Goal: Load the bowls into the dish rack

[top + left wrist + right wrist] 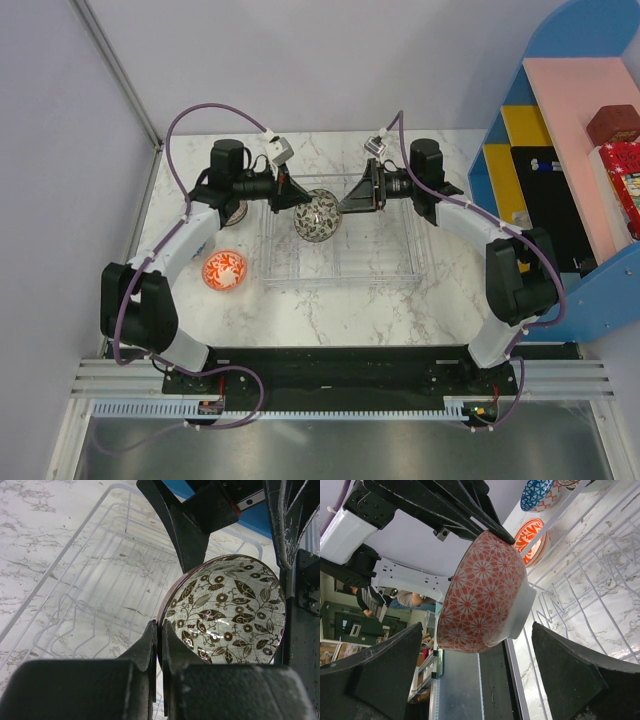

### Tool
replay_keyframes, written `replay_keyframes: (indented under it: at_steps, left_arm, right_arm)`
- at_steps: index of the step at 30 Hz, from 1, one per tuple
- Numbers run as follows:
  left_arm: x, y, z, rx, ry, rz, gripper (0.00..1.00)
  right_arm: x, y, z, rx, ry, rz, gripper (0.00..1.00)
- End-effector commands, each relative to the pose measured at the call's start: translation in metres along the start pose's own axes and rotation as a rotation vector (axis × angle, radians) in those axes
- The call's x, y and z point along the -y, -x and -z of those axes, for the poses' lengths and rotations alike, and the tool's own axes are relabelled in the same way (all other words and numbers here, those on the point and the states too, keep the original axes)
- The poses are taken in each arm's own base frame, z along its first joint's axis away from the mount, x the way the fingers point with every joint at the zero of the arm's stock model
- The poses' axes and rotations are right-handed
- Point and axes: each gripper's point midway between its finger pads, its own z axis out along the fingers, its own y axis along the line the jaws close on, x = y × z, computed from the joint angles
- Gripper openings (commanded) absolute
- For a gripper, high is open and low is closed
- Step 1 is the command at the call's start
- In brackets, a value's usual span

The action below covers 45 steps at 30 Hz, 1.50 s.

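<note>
The left gripper (160, 630) is fully closed, pinching the rim of a bowl (318, 217) between its two fingers. The bowl is tipped on its side, held over the far left part of the rack (400, 262). I cannot tell whether it touches the ribs. Its inside has a dark leaf-and-flower pattern on a pale ground. Its outside, seen from the right wrist, is a red lattice with a white foot.

The right gripper (348, 203) faces the left one from the right side of the bowl. Its jaws stand wide apart and hold nothing. In the right wrist view one finger (385, 675) sits on each side of the bowl, with a gap showing between each finger and the bowl.

The rack is clear plastic and lies in the middle of the marble table (330, 315), with no bowl resting in it. An orange bowl (224, 270) sits upright on the table just left of the rack's near left corner, beside the left arm. A blue bowl (536, 492) sits on the table farther back, mostly hidden under the left arm in the top view. A blue shelf (560, 150) stands at the right edge of the table.
</note>
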Motion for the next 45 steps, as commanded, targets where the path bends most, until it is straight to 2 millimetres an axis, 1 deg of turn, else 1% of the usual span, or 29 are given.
replay_keyframes:
  at_steps: [1,9,11,13,17,20,22,26,31,34,35,36,38,39,41,42,43,44,45]
  left_arm:
    - [0.010,0.024,0.005,0.043,-0.010,-0.078,0.02]
    - [0.014,0.031,0.005,0.051,-0.017,-0.091,0.02]
    - [0.014,0.032,0.006,0.051,-0.016,-0.091,0.02]
    - [0.015,0.033,0.006,0.053,-0.017,-0.093,0.02]
    - [0.016,0.031,0.004,0.049,-0.016,-0.096,0.02]
    - [0.018,0.034,0.004,0.052,-0.011,-0.106,0.02]
    - [0.019,0.034,0.004,0.050,-0.010,-0.109,0.02]
    - [0.018,0.034,0.005,0.048,-0.004,-0.115,0.02]
    - [0.018,0.033,0.005,0.044,0.000,-0.119,0.02]
    - [0.019,0.031,0.005,0.042,0.000,-0.125,0.02]
    - [0.018,0.031,0.006,0.041,0.001,-0.125,0.02]
    - [0.018,0.031,0.006,0.041,0.003,-0.126,0.02]
    - [0.018,0.030,0.006,0.039,0.003,-0.128,0.02]
    - [0.019,0.029,0.006,0.037,0.003,-0.127,0.02]
    - [0.020,0.030,0.006,0.039,0.001,-0.131,0.02]
    - [0.020,0.029,0.006,0.038,0.001,-0.129,0.02]
    - [0.020,0.028,0.006,0.036,0.001,-0.128,0.02]
    - [0.019,0.028,0.006,0.036,0.001,-0.128,0.02]
    - [0.019,0.028,0.006,0.036,0.002,-0.128,0.02]
  right_arm:
    - [-0.019,0.002,0.001,-0.004,0.047,0.071,0.98]
    - [0.003,0.000,-0.003,0.009,0.008,0.037,0.97]
    - [0.005,0.001,-0.004,0.011,0.000,0.050,0.98]
    - [0.011,-0.002,-0.005,0.000,-0.013,0.032,0.98]
    - [0.010,-0.006,-0.009,-0.018,0.003,0.010,0.97]
    - [0.007,-0.011,-0.015,-0.041,0.031,-0.023,0.97]
    - [0.002,-0.012,-0.018,-0.046,0.048,-0.024,0.95]
    - [0.001,-0.015,-0.017,-0.064,0.065,-0.028,0.89]
    - [-0.005,-0.019,-0.016,-0.082,0.085,-0.021,0.76]
    - [-0.006,-0.023,-0.014,-0.102,0.102,-0.024,0.73]
    - [-0.006,-0.024,-0.014,-0.106,0.105,-0.022,0.71]
    - [-0.007,-0.024,-0.013,-0.108,0.109,-0.019,0.64]
    - [-0.006,-0.024,-0.014,-0.112,0.111,-0.021,0.54]
    - [-0.006,-0.024,-0.013,-0.112,0.111,-0.022,0.40]
    - [-0.007,-0.023,-0.014,-0.110,0.111,-0.016,0.25]
    - [-0.007,-0.023,-0.014,-0.110,0.111,-0.016,0.09]
    - [-0.007,-0.022,-0.014,-0.107,0.108,-0.018,0.03]
    - [-0.007,-0.022,-0.014,-0.105,0.106,-0.015,0.00]
    - [-0.007,-0.023,-0.014,-0.104,0.105,-0.013,0.00]
